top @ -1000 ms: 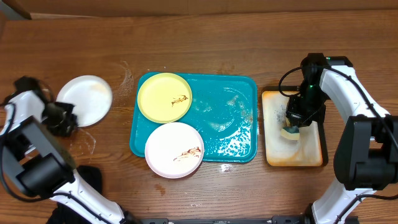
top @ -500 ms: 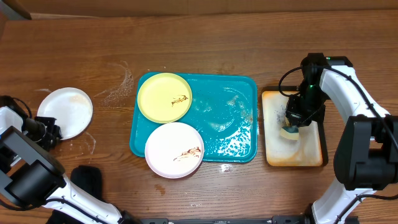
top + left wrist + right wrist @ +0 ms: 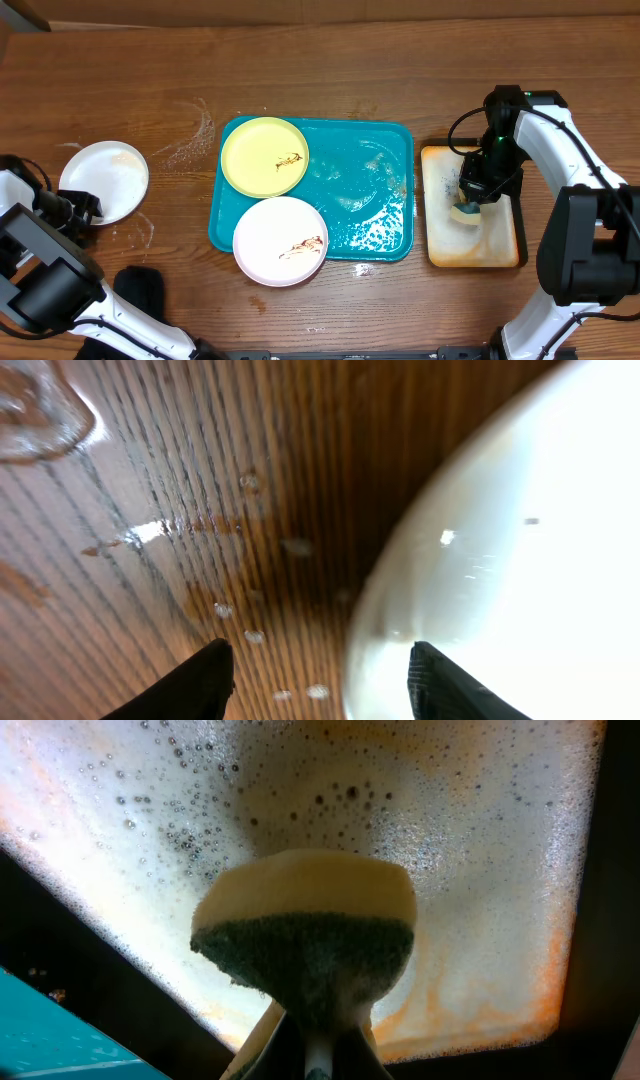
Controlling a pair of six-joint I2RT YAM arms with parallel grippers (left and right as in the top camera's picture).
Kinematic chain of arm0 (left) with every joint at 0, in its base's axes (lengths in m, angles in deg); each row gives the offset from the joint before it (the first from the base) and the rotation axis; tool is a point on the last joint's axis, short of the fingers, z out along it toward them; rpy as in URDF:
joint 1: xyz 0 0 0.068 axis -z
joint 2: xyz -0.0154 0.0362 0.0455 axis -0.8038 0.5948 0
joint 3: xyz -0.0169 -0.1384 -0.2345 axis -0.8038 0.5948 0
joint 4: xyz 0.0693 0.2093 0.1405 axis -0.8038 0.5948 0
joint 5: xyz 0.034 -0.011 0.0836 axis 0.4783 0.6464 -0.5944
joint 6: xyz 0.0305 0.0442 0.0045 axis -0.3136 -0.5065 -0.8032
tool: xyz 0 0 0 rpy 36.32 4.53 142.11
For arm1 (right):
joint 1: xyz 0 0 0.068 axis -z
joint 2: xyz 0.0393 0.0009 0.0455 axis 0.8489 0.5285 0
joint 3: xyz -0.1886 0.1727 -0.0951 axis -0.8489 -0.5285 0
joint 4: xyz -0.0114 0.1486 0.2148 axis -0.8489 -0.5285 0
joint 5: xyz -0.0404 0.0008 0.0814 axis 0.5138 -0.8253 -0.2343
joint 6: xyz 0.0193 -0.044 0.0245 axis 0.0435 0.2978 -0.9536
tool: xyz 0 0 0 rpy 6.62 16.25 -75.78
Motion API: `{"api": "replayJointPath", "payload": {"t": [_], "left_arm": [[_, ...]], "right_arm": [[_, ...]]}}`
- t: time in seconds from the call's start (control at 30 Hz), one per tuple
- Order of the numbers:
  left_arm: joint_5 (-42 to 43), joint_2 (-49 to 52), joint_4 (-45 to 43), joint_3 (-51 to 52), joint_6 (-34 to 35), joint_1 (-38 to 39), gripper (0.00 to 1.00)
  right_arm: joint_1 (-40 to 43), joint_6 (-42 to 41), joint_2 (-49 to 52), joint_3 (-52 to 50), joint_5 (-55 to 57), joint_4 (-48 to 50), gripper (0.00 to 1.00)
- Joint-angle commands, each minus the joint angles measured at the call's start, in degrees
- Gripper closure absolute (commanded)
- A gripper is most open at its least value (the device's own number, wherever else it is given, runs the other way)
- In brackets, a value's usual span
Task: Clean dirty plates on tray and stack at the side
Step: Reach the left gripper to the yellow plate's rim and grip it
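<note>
White plate now farther left on the wet wooden table; left gripper released, right gripper clamps a sponge.

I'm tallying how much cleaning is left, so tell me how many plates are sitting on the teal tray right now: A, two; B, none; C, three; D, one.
A: the yellow plate and a smeared white plate lie on the teal tray, while the other white plate rests on the wooden table outside it.
</note>
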Motion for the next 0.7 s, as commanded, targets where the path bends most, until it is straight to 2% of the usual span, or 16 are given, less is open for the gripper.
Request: {"api": "replayJointPath", "payload": {"t": [0.0,0.03,0.13,0.2,0.27,0.37,0.47,0.57,0.6,0.67], "left_arm": [[-0.79,-4.85,1.11,-3.54,-1.07,-0.22,0.37],[-0.76,-6.16,1.66,-4.13,-0.96,-0.22,0.34],[-0.68,-10.1,2.97,-5.14,-0.96,-0.17,0.35],[-0.17,-12.87,3.37,-5.16,-1.66,0.35,0.39],[2.97,-15.17,2.84,-5.16,-5.05,1.29,0.48],[12.02,-18.38,1.31,-5.16,-13.2,4.13,0.53],[19.34,-20.9,1.18,-5.16,-24.22,9.75,0.52],[19.71,-21.75,4.17,-5.16,-36.7,17.73,0.48],[19.56,-21.62,5.14,-5.11,-39.01,20.7,0.46],[18.67,-20.81,5.55,-5.09,-39.21,26.18,0.44]], "right_arm": [[-0.22,0.22,-1.09,-0.13,-0.61,-0.02,0.96],[-0.22,0.22,-1.09,-0.13,-0.61,-0.04,0.96],[-0.22,0.22,-1.09,-0.13,-0.61,-0.02,0.96],[-0.22,0.22,-1.09,-0.13,-0.61,0.0,0.96],[-0.22,0.24,-1.09,-0.13,-0.59,0.0,0.96],[-0.22,0.24,-1.09,-0.13,-0.61,0.44,0.96],[-0.22,0.24,-1.09,-0.13,-0.83,1.14,0.96],[-0.22,1.38,-1.09,-0.13,-3.41,1.84,0.96],[-0.22,1.7,-1.09,-0.13,-4.31,2.01,0.96],[-0.22,1.7,-1.09,-0.13,-4.44,2.43,0.96]]}}
